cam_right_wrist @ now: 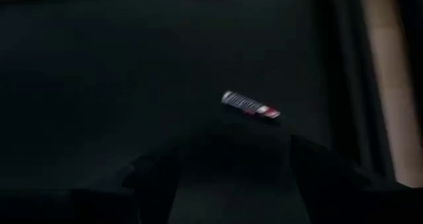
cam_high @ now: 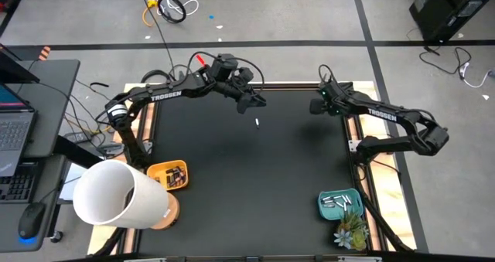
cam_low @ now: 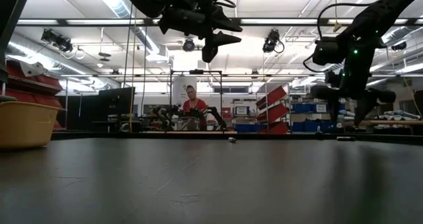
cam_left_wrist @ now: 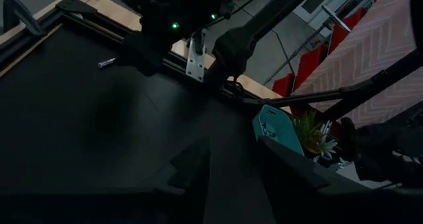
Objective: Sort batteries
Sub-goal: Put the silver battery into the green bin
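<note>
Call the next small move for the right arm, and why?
Probably lower the right end effector straight down over the white battery lying on the black mat just ahead of its open fingers, then close. Nothing is held yet, and that battery lies loose outside the teal tray. The left end effector hangs above the mat's far side.

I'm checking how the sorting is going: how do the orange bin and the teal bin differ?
The orange bin sits at the table's left front corner beside a big white cylinder, while the teal bin sits at the right front corner beside a small plant. The orange bin holds dark batteries; the teal bin holds light ones. Both are small open trays.
</note>
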### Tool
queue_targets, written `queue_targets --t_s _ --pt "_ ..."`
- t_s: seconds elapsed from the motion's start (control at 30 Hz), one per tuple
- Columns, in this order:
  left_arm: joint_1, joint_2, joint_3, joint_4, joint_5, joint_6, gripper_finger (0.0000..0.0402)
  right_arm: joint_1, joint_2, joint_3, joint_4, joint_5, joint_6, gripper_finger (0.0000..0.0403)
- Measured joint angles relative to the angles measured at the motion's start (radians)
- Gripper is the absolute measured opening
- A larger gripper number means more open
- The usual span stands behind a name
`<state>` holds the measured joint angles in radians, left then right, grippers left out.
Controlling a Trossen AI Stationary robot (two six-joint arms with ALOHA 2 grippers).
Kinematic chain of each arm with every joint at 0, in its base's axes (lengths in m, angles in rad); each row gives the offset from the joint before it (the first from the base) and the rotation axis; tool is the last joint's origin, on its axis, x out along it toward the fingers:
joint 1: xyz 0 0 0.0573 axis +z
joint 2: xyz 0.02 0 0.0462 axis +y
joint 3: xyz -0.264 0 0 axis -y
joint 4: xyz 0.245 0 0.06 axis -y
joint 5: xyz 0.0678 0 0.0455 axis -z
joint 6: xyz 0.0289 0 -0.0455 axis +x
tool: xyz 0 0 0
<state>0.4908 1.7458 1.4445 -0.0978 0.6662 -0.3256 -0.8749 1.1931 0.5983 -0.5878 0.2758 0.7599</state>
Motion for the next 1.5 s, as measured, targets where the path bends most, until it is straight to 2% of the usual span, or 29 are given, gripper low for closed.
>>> queue_targets --t_s 0.17,0.4,0.67,0.83,0.97,1.07,1.2,1.5 --pt "0.000 0.000 0.000 0.000 -0.010 0.000 0.0140 0.040 0.000 -0.018 0.065 0.147 0.140 0.0251" --pt "0.000 0.000 0.000 0.000 -0.014 -0.009 0.0140 0.110 0.000 -0.101 0.124 0.225 0.391 0.0234" --pt "0.000 0.000 0.000 0.000 -0.014 -0.027 0.0140 0.161 0.000 -0.151 0.186 0.362 0.478 0.0224" --pt "0.000 0.000 0.000 -0.001 -0.013 -0.045 0.0140 0.159 0.000 -0.154 0.185 0.370 0.456 0.0225" --pt "0.000 0.000 0.000 -0.001 -0.013 -0.026 0.0140 0.176 0.000 -0.154 0.183 0.326 0.447 0.0226" --pt "0.000 0.000 0.000 -0.001 -0.029 0.052 0.0140 0.233 0.000 -0.154 0.187 0.393 0.474 0.0222" --pt "-0.002 0.000 0.000 0.003 -0.115 0.162 0.0140 0.275 0.000 -0.154 0.183 0.478 0.517 0.0216" --pt "-0.002 0.000 -0.001 0.026 -0.114 0.107 0.0140 0.285 0.000 -0.154 0.156 0.448 0.575 0.0213"
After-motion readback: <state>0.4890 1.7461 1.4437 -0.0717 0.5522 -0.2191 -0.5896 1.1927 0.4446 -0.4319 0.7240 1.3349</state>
